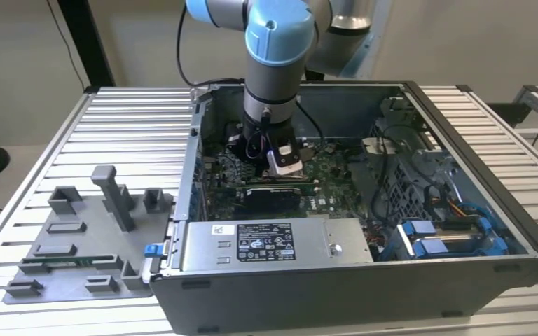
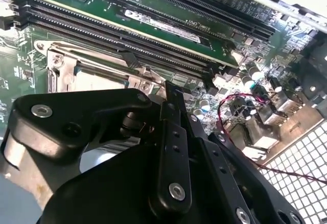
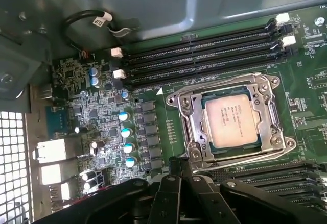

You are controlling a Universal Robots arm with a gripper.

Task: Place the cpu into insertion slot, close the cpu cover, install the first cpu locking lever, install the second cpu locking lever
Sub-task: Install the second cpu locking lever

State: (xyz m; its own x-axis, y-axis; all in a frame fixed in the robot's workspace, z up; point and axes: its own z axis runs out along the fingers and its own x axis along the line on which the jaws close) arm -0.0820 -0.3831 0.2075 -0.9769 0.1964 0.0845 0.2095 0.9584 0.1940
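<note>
The cpu (image 3: 232, 121) lies flat in the insertion slot (image 3: 176, 101) on the green board, its silvery-tan top showing. The cpu cover (image 3: 196, 127) is down around it, framing the chip. Thin metal levers run along the frame's edges; I cannot tell whether they are latched. In the first wrist view my gripper (image 3: 176, 168) hovers just beside the slot's edge, fingers shut with nothing between them. In the second wrist view the gripper (image 2: 168, 94) hides much of the insertion slot (image 2: 61, 63). The exterior view has the gripper (image 1: 283, 159) low inside the computer case.
Long black memory slots (image 3: 204, 55) run beside the socket, and capacitors (image 3: 125, 132) stand on its other side. A power supply box (image 1: 255, 241), cables (image 1: 400, 175) and blue drive bays (image 1: 447, 238) crowd the case. A grey fixture tray (image 1: 82, 245) lies at the exterior view's left.
</note>
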